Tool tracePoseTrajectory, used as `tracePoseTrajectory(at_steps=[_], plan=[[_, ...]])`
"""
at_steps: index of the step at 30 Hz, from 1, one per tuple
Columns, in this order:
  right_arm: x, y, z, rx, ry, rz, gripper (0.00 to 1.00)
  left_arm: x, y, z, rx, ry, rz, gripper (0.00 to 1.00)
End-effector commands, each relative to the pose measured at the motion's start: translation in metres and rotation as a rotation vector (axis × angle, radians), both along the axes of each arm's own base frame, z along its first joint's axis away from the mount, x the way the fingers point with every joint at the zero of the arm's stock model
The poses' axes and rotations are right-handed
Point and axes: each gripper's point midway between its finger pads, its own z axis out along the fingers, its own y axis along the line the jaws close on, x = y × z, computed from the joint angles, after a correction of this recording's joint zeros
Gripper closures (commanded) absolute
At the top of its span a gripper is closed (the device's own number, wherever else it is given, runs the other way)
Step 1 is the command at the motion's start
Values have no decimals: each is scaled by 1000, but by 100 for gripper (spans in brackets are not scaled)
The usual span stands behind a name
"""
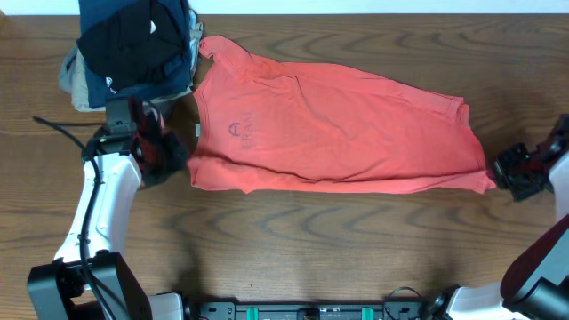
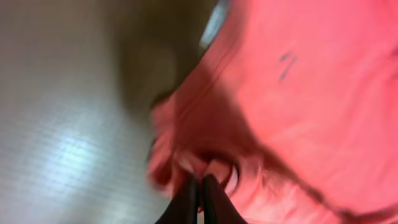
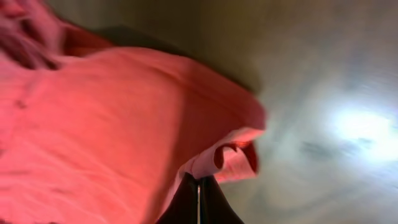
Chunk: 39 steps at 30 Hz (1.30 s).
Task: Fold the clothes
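The coral-red T-shirt [image 1: 338,120] lies spread across the middle of the table, lettering showing faintly through near its left side, folded lengthwise. My left gripper [image 1: 169,156] is at its lower left corner, shut on the bunched fabric [image 2: 205,168]. My right gripper [image 1: 502,173] is at the lower right corner, shut on the shirt's edge [image 3: 236,155]. Both wrist views are blurred. The shirt [image 3: 112,124] fills the left of the right wrist view and the right of the left wrist view [image 2: 311,93].
A stack of folded black, navy and grey-khaki garments [image 1: 133,44] sits at the back left, next to the shirt's upper left corner. Bare wooden table [image 1: 311,240] lies in front of the shirt. A black cable [image 1: 62,132] runs to the left arm.
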Motion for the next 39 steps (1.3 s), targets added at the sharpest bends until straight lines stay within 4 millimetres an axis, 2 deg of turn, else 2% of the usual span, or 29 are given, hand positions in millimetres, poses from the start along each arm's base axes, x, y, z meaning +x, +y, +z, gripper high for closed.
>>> tracePoseTrajectory(at_steps=[1,4,8,10,11,12,14,15,17,19,21,24,26,29,31,35,39], plan=[[30,14,14,-26,-86,23,99,25,-3,20,-45,-113,17,94],[49,17,18,-107,-129,40,99,45,1,30,-29,-206,18,94],[63,16,21,-219,-145,42,98,59,7,35,1,-266,28,94],[68,15,24,-269,-149,47,95,63,13,33,27,-270,43,94],[69,15,24,-288,-149,49,90,64,14,31,33,-271,46,93],[70,15,25,-300,-150,51,82,65,16,28,42,-264,51,83],[70,16,25,-305,-149,54,58,65,16,22,39,-248,51,55],[70,16,25,-304,-149,55,34,65,16,18,37,-239,51,36],[69,17,24,-302,-142,56,9,63,15,12,34,-217,51,9],[67,17,23,-300,-133,62,1,59,15,9,30,-196,51,3],[63,19,21,-293,-116,68,1,53,11,8,13,-175,43,2],[60,26,19,-259,-105,97,1,44,-6,14,-74,-158,1,4],[60,35,18,-218,-112,134,1,34,-21,17,-145,-134,-35,11],[61,51,18,-146,-136,185,2,17,-45,12,-200,-57,-88,24],[61,62,18,-96,-144,206,2,5,-65,4,-197,-5,-145,33],[56,75,16,-68,-123,234,4,-3,-96,-9,-142,35,-240,36],[54,88,14,-72,-107,305,4,-7,-111,-27,-16,71,-268,39]])
